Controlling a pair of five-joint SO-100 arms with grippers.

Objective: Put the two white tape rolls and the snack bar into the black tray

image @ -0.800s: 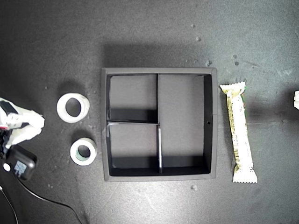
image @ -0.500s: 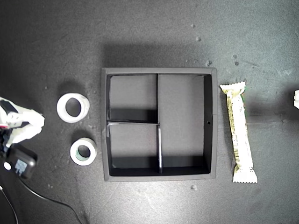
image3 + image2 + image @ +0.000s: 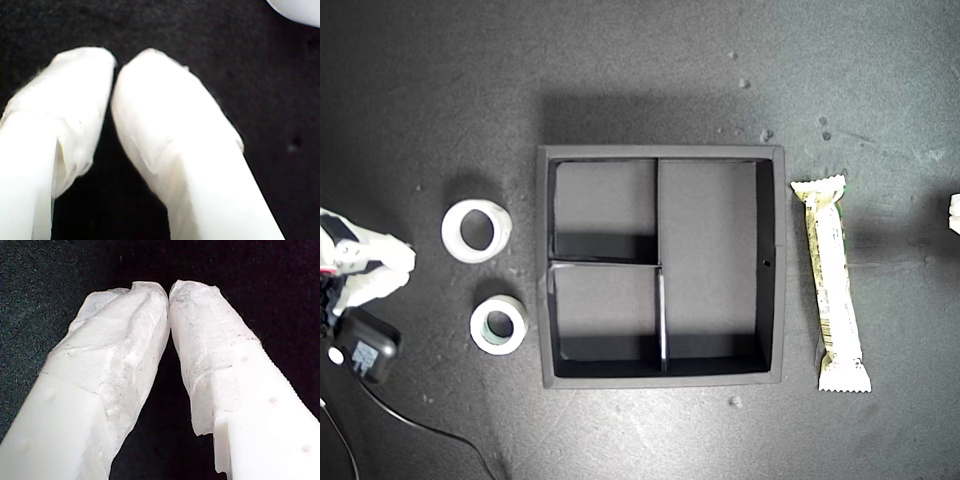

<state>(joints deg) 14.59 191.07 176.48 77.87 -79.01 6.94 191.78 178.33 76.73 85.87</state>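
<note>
Start at the exterior view's left edge. A white arm (image 3: 365,268) sits parked there on the dark mat (image 3: 620,60), low and out of the way. I judge this is to leave the work area free before any pick. The wrist views do not show me which of my two arms it is.

My first gripper (image 3: 169,290) has its padded tips pressed together with nothing between them and only mat beneath. My second gripper (image 3: 116,65) is likewise closed and empty. A white curved edge (image 3: 297,10) shows at the corner of its view, and I cannot tell what it is.

Just right of the parked arm lie the two rolls, flat with their holes up, which would let a jaw drop into the hole. The wider tape roll (image 3: 476,231) is closest to the arm's tip. The smaller tape roll (image 3: 499,324), with its greenish core, lies below it in that view and almost touches the black tray (image 3: 780,260).

The tray sits in the middle with all three compartments empty, so nothing has been placed yet.

Right of the tray, the snack bar (image 3: 831,283) lies alongside its right wall, just apart from it, and looks suited to the long compartment. A white sliver (image 3: 955,214) shows at the exterior view's right edge, near the bar. You would probably use that side for the bar.
</note>
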